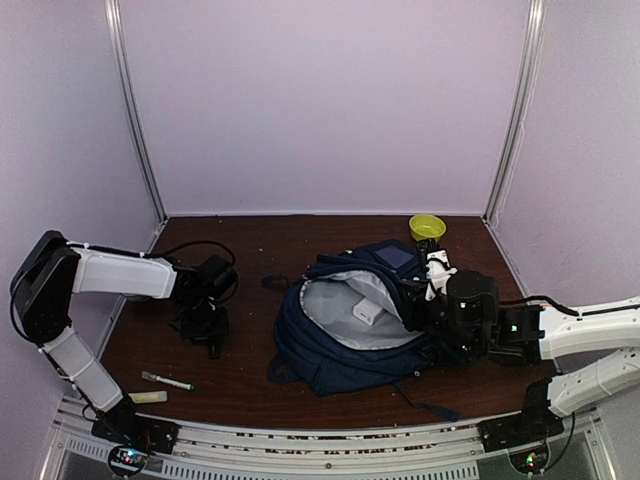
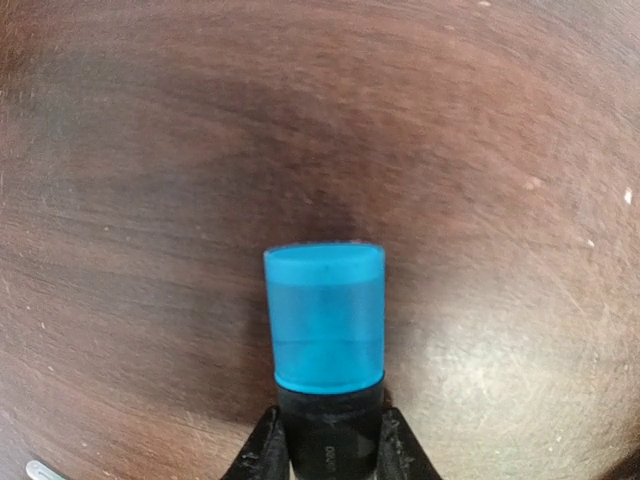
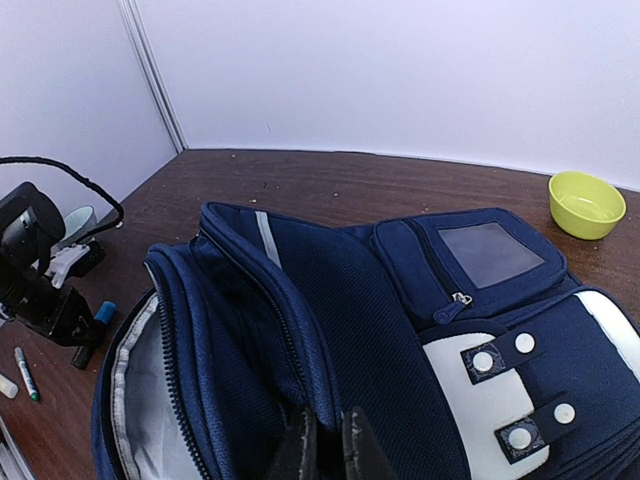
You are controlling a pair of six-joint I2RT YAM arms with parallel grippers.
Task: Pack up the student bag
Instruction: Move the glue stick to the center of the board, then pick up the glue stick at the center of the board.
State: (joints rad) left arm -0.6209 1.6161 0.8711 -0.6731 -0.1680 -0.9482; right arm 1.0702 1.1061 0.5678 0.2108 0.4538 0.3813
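Note:
The student bag (image 1: 330, 350) lies in the middle of the table, navy blue, with its main compartment unzipped and the grey lining (image 1: 345, 300) showing. A white item (image 1: 365, 312) rests inside. My right gripper (image 3: 330, 432) is shut on the edge of the bag's opening flap (image 3: 300, 330), holding it up at the bag's right side (image 1: 425, 300). To the left of the bag, my left gripper (image 2: 330, 435) points down at the table, jaws pressed on both sides of the black barrel of a blue-capped marker (image 2: 325, 310). The marker (image 3: 97, 322) lies low on the wood.
A yellow-green bowl (image 1: 427, 227) sits at the back right, beyond the bag. A thin green-tipped pen (image 1: 167, 381) and a pale stick (image 1: 147, 397) lie near the front left edge. A strap (image 1: 430, 408) trails from the bag toward the front.

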